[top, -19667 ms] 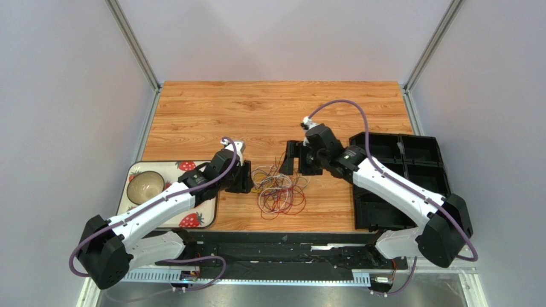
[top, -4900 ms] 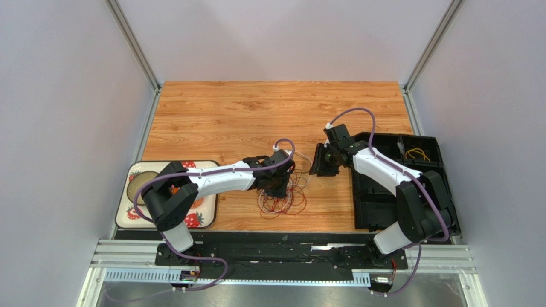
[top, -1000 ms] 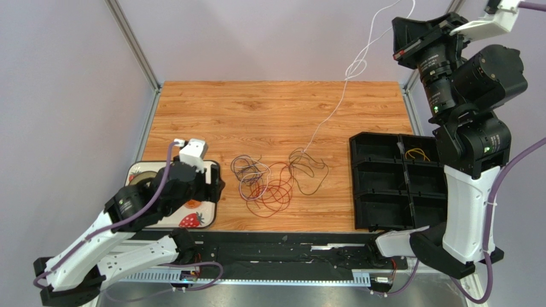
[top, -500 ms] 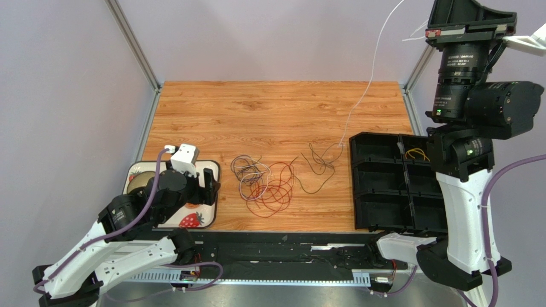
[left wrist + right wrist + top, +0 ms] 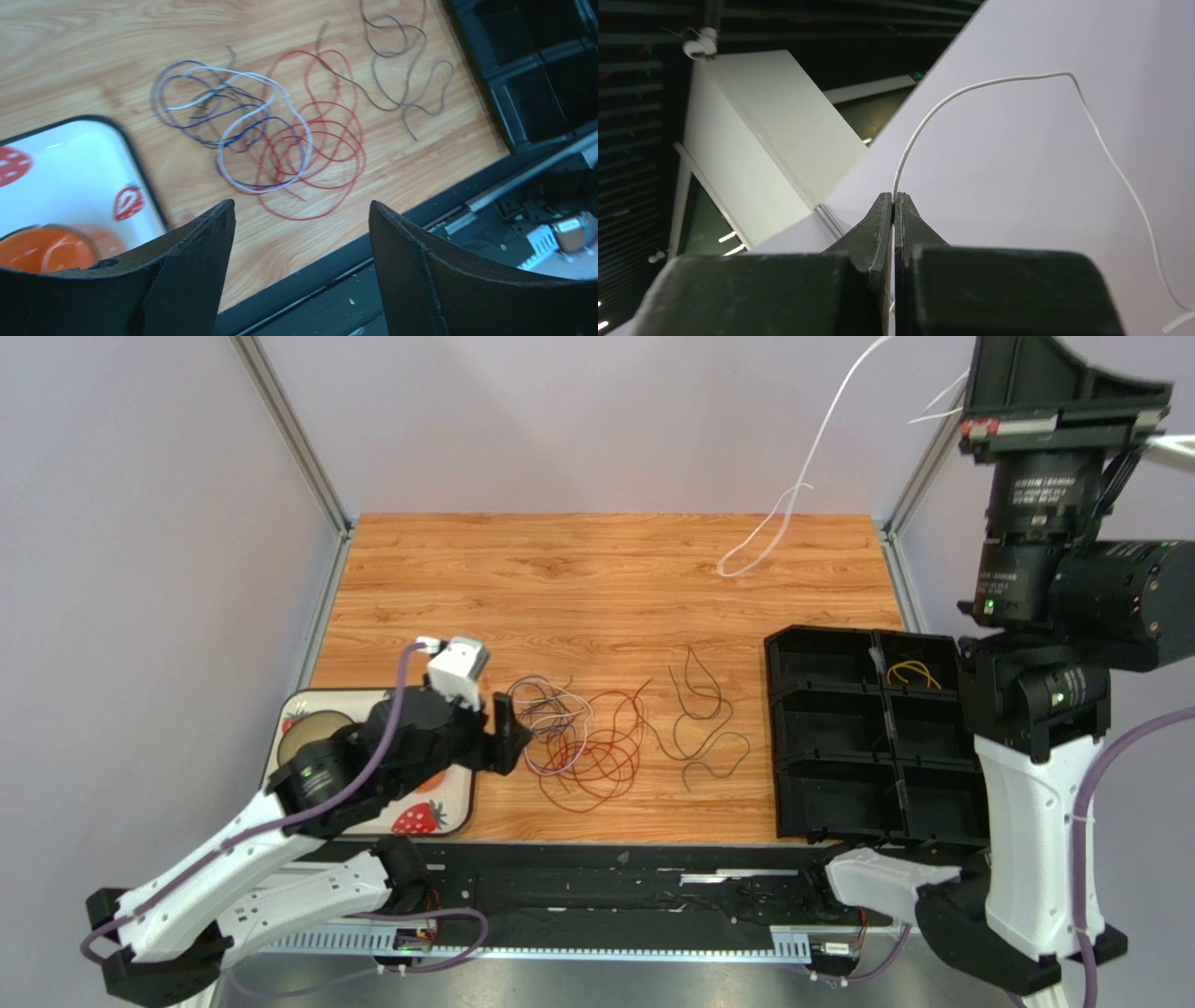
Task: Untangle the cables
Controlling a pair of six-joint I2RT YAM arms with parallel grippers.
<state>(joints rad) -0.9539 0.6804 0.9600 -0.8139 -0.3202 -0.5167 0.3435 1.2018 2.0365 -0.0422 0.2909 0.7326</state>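
A tangle of red, white, blue and grey cables (image 5: 582, 742) lies on the wooden table, also seen in the left wrist view as cables (image 5: 281, 147). A dark cable (image 5: 701, 717) lies loose by itself to their right. My left gripper (image 5: 300, 204) is open and empty, hovering just left of the tangle at the tray's right edge. My right gripper (image 5: 894, 199) is raised high at the right, shut on a white cable (image 5: 990, 80). That white cable (image 5: 765, 546) dangles in the air over the table's far side. My right fingertips are above the top view's edge.
A black compartment tray (image 5: 842, 756) stands at the right with a yellow cable (image 5: 915, 674) in its far compartment. A strawberry-print tray (image 5: 428, 819) with a bowl (image 5: 312, 739) sits at the left, partly under my left arm.
The white cable has come free of the dark one and its end has risen off the table. The dark cable has settled flat. My left gripper moved right toward the tangle.
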